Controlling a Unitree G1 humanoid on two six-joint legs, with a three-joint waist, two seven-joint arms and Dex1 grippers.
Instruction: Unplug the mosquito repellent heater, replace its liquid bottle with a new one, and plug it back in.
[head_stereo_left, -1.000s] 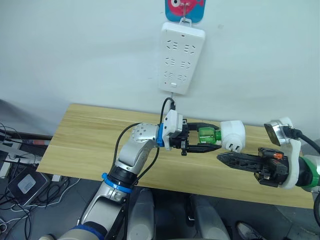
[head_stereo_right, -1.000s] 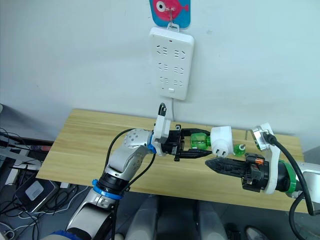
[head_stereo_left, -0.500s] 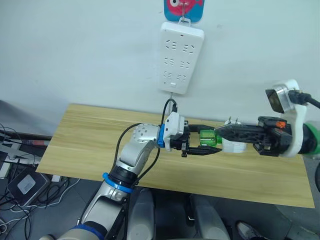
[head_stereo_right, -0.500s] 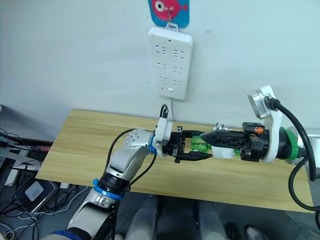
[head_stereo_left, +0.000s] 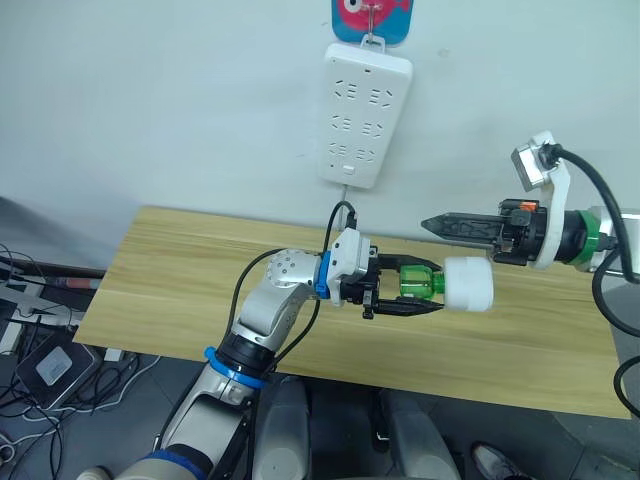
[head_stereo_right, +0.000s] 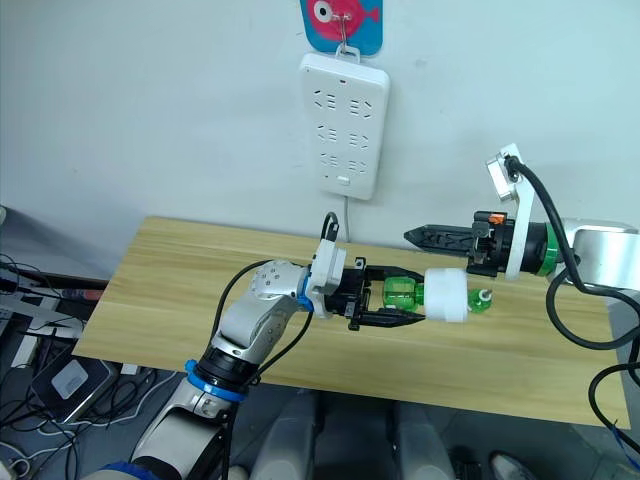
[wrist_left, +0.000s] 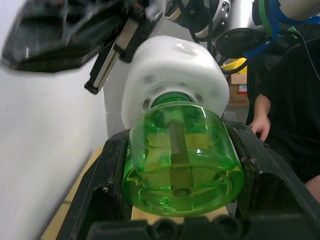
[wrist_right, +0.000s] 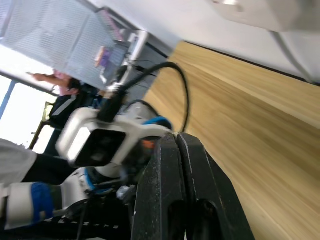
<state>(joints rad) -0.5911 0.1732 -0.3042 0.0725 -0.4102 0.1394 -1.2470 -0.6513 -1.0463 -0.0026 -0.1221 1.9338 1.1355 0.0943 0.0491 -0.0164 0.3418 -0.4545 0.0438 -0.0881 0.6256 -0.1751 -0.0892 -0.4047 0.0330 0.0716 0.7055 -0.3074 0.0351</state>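
Holding a clear green plastic liquid bottle (head_stereo_left: 417, 283) between its two black fingers, the left gripper (head_stereo_left: 405, 288) reached out sideways above the pale wooden table (head_stereo_left: 170, 280). The small white rounded plastic mosquito repellent heater (head_stereo_left: 468, 284) sat on the far end of that bottle, just past the fingertips, so the fingers clasped the green bottle and not the white body. In the left wrist view, one finger (wrist_left: 100, 200) lay against each side of the bottle, with the white unit beyond it. The right gripper (head_stereo_left: 432, 222) hung in the air above and just to the right of the heater, apart from it, its two black fingers pressed together into a closed point with nothing between them. A long white plastic power strip (head_stereo_left: 363, 116) hung on the wall behind, its sockets unoccupied. A small green-capped bottle (head_stereo_right: 481, 298) lay on the table just beyond the heater.
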